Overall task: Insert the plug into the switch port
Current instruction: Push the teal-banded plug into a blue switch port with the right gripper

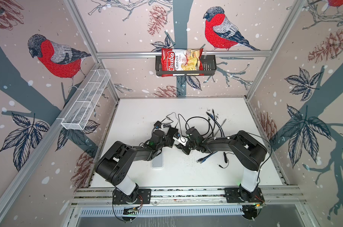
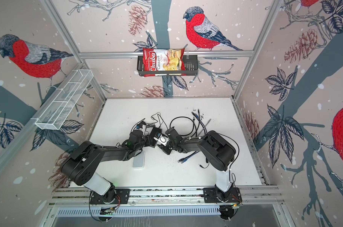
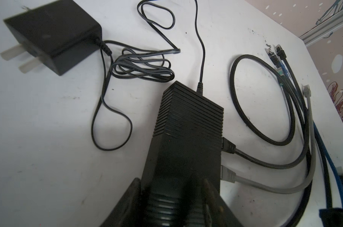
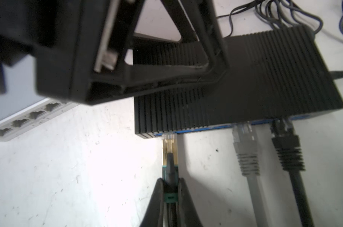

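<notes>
Right wrist: plug (image 4: 169, 147) at switch (image 4: 265, 82)

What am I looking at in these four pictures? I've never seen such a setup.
Two black robot arms work over a white table. Two pictures look down from overhead; two come from cameras on the wrists. The left end effector clamps a black network switch. The right end effector pinches a green-booted Ethernet plug, its tip at a port. A grey cable and a black cable are already plugged in. A white switch, a power adapter and loose cables lie nearby.
</notes>
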Available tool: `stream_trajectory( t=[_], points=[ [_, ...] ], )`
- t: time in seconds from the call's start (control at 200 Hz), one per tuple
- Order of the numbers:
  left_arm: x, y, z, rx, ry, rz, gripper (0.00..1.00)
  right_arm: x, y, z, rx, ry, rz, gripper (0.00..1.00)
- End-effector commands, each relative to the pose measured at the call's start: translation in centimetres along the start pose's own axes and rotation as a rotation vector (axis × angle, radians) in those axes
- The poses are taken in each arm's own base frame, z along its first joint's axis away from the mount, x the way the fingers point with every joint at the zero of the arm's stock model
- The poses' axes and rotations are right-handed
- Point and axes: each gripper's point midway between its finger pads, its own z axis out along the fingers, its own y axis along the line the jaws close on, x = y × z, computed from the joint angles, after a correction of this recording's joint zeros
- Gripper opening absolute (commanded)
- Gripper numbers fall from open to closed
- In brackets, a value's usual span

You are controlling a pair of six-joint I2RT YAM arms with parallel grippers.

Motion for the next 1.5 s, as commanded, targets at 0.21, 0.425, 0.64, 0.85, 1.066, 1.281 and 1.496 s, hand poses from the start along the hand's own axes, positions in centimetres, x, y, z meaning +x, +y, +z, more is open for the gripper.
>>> stream_trajectory(
  t=[0.21, 0.425, 0.64, 0.85, 1.066, 1.281, 1.496],
  points=[
    [0.8, -1.4, -0.3, 0.063, 0.037, -0.021, 0.49, -3.6, -0.6, -0.6, 0.027, -0.152, -0.013, 0.02],
    [1.0, -1.0, -0.2, 0.045, 0.040, -0.026, 0.49, -4.2, -0.1, -0.9, 0.010, -0.177, -0.017, 0.02],
    [1.3, -0.4, -0.1, 0.019, 0.043, -0.034, 0.48, -4.6, 0.5, -0.8, 0.009, -0.174, -0.016, 0.02],
    [1.6, -0.6, 0.2, 0.034, 0.050, -0.040, 0.47, -4.4, 0.5, -0.1, 0.023, -0.164, -0.020, 0.02],
    [1.8, -1.3, 0.3, 0.073, 0.058, -0.038, 0.47, -5.2, 0.8, 0.0, 0.046, -0.216, -0.059, 0.02],
    [2.5, -3.0, 0.2, 0.156, 0.091, 0.002, 0.47, -6.4, 1.2, 0.0, 0.051, -0.255, -0.131, 0.02],
    [3.7, -3.5, 0.3, 0.192, 0.145, 0.056, 0.46, -7.5, 1.9, -0.3, 0.050, -0.297, -0.279, 0.02]
  ],
)
